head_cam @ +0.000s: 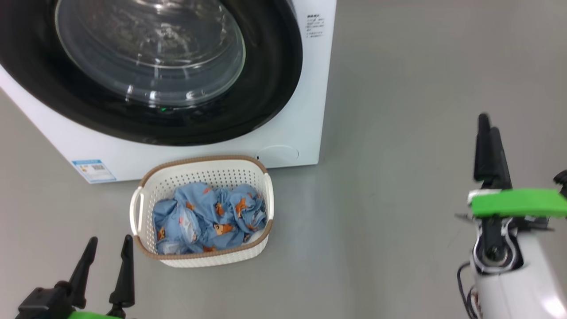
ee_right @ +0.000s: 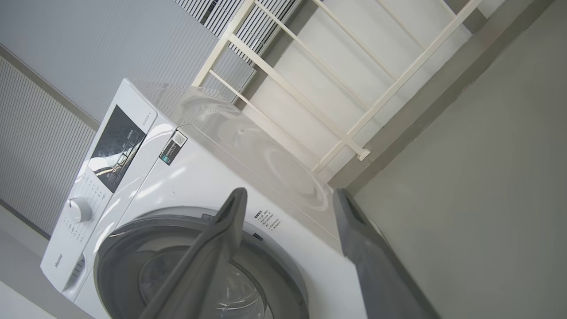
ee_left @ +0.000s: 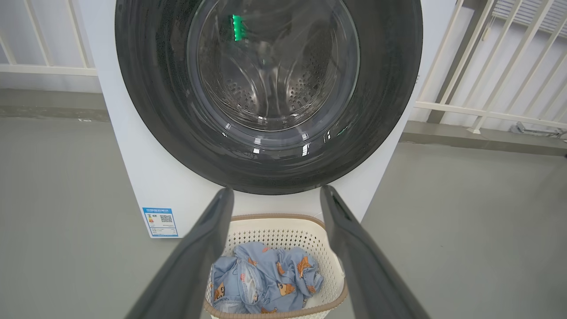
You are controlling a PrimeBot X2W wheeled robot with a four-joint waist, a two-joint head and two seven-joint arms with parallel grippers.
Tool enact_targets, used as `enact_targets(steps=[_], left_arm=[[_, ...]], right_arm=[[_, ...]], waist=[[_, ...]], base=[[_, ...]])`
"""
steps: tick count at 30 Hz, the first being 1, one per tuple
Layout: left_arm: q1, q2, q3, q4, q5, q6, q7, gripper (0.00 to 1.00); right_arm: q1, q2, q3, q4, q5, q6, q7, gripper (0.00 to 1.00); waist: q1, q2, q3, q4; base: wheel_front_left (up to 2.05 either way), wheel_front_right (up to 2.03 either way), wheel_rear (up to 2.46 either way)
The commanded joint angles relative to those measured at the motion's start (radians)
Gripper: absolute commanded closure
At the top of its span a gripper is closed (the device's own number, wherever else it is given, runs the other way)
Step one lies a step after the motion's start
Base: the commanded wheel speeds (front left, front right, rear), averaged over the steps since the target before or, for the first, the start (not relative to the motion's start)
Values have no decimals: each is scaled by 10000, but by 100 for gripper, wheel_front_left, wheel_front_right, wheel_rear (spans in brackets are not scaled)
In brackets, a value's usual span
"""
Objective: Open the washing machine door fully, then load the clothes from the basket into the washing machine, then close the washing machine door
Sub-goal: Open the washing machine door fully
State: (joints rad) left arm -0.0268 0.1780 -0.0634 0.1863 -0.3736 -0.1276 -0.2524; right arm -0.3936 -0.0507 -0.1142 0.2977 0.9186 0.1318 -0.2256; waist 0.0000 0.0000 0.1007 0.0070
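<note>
We are at the first step: the washing machine door sits shut against the washing machine, and nothing is loaded. Out in front of the machine's left corner, our left gripper hovers with its jaws spread wide, holding nothing. Just in front of the machine, below the door, stands the basket, the clothes bundled inside it. Well off the machine's right side, our right gripper points upward. Its jaws are also spread and empty, as its own wrist view makes plain.

Next, we judge, one gripper must find the door's edge and swing it round. No handle is visible, so we cannot tell which side opens. Where the head view catches mostly glare on the glass, the left wrist view looks through it to the perforated steel drum. The right wrist view adds the machine's top end — control panel, dial — and a pale railing behind the machine.
</note>
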Motion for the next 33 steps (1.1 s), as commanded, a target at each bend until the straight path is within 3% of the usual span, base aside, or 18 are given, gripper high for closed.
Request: enact_targets(steps=[1, 2, 3, 16, 26, 33], left_arm=[[-456, 271, 263, -248, -111, -31, -93, 0], [-496, 283, 219, -249, -132, -31, -93, 0], [-535, 291, 177, -247, -159, -31, -93, 0], [-1023, 378, -232, -314, -432, -31, -93, 0], [-1559, 414, -315, -746, -509, -31, -93, 0], [-1990, 412, -467, -1019, -565, -31, -93, 0]], right_arm=[[-656, 5, 86, -77, 657, -11, 200, 51], [-858, 5, 8, 25, 993, -11, 359, 96], [-1067, 5, -90, 146, 1316, -11, 522, 100], [-3774, -139, -793, 1906, 2962, -11, 3763, 100], [-6020, -279, -1365, 3054, 3183, -11, 6024, 100], [-7458, -253, -1651, 3757, 2742, -11, 6825, 100]], waist=[[0, 0, 210, 133], [0, 0, 279, 170], [0, 0, 349, 210], [0, 0, 1216, 694], [0, 0, 2071, 1071], [0, 0, 2653, 1345]], base=[[0, 0, 0], [0, 0, 0], [0, 0, 0], [0, 0, 0], [0, 0, 0], [0, 0, 0]])
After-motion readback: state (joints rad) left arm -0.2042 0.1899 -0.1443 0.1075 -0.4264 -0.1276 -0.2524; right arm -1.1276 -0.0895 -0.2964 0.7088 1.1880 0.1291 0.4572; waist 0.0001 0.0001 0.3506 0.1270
